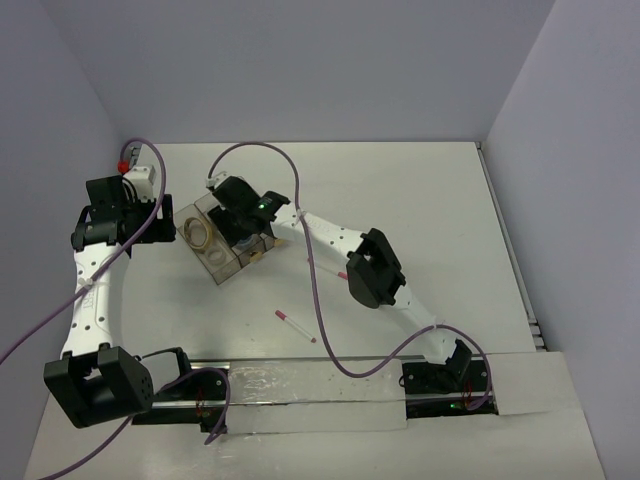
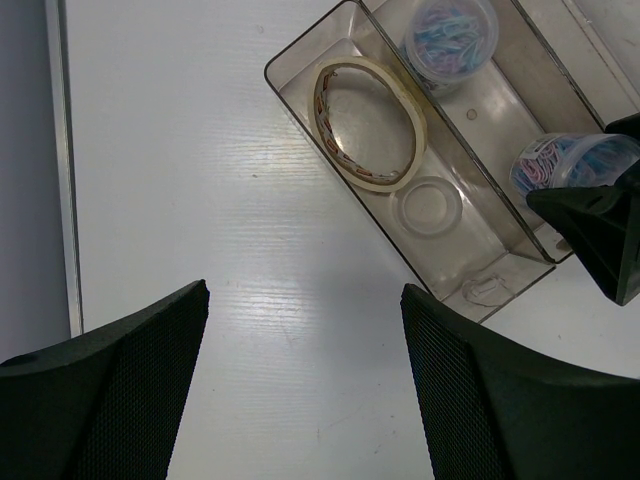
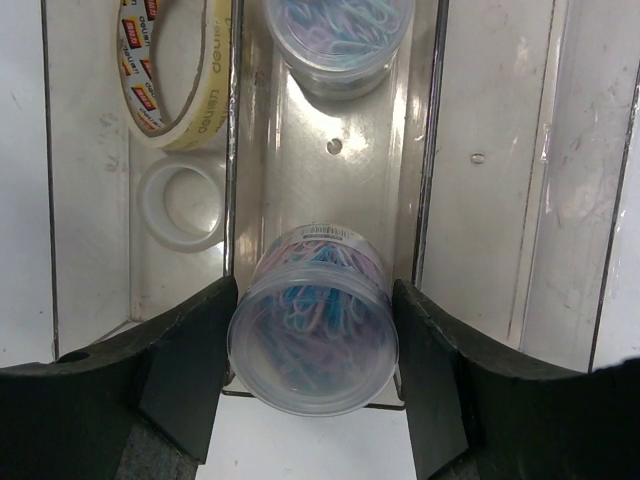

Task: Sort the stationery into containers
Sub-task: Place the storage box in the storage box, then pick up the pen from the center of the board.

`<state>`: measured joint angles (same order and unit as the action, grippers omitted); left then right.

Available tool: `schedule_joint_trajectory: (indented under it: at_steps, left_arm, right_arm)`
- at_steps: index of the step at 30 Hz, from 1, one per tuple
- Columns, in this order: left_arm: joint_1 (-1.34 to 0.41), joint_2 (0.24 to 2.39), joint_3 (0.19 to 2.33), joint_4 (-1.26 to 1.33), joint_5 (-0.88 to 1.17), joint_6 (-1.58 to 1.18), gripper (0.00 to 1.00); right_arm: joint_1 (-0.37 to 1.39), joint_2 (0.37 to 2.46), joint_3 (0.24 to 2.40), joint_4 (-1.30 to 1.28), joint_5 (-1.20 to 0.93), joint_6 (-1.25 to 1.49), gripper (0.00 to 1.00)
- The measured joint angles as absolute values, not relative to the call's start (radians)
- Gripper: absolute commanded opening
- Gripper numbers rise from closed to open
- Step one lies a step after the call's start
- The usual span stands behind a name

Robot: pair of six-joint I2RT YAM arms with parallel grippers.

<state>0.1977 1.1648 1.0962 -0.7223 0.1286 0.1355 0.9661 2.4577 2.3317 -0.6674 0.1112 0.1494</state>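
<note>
Three joined clear brownish bins (image 1: 215, 262) stand at the back left. The left bin holds a tan tape ring (image 2: 412, 140) and a whitish tape ring (image 2: 403, 205). The middle bin (image 3: 330, 170) holds one clear tub of bluish clips (image 3: 338, 35) at its far end. My right gripper (image 3: 313, 350) is shut on the second tub (image 3: 313, 335), tilted, at the middle bin's near end. My left gripper (image 2: 305, 330) is open and empty over bare table left of the bins. One red-capped pen (image 1: 294, 325) lies on the table. A second pen (image 1: 342, 275) shows partly under the right arm.
The right-hand bin (image 3: 490, 200) shows nothing inside. A purple cable (image 1: 320, 300) trails across the table near the pens. A small red item (image 1: 123, 165) sits by the left arm at the back left. A shiny rail (image 1: 300, 385) runs along the near edge.
</note>
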Motion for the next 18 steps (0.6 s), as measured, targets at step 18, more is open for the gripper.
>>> schedule_joint_trajectory:
  at_steps: [18]
  left_arm:
    - [0.198, 1.165, 1.095, -0.723, 0.14, 0.14, 0.84]
  right_arm:
    - [0.966, 2.417, 2.349, -0.679, 0.089, 0.092, 0.82]
